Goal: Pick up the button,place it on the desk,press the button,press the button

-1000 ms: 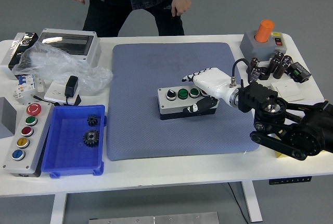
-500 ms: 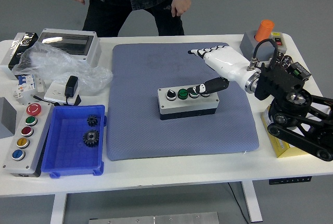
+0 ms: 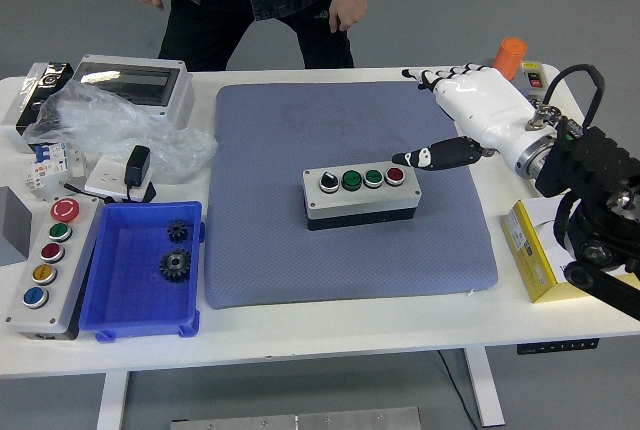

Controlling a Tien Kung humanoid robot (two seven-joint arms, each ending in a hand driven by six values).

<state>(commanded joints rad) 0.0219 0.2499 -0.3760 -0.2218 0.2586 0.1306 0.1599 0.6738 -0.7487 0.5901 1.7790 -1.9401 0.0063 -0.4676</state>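
A grey button box (image 3: 362,195) with a black knob, two green buttons and a red button lies on the blue-grey mat (image 3: 300,150) in the middle of the table. My right hand (image 3: 455,115), white with black fingertips, hovers above and to the right of the box, apart from it. Its fingers (image 3: 425,75) are stretched out and hold nothing, and its thumb (image 3: 430,157) points left toward the red button. The left hand is out of view.
A blue tray (image 3: 110,295) with two gears and a grey panel of coloured buttons (image 3: 45,270) lie at the front left. A plastic bag, a clear-lidded box (image 3: 135,85) and adapters lie at the back left. An orange-capped box (image 3: 505,70) and a yellow box (image 3: 530,250) are at the right. A person stands at the far side, hands down.
My right hand has left the button box and lifted up and away to the right. The box stays on the mat.
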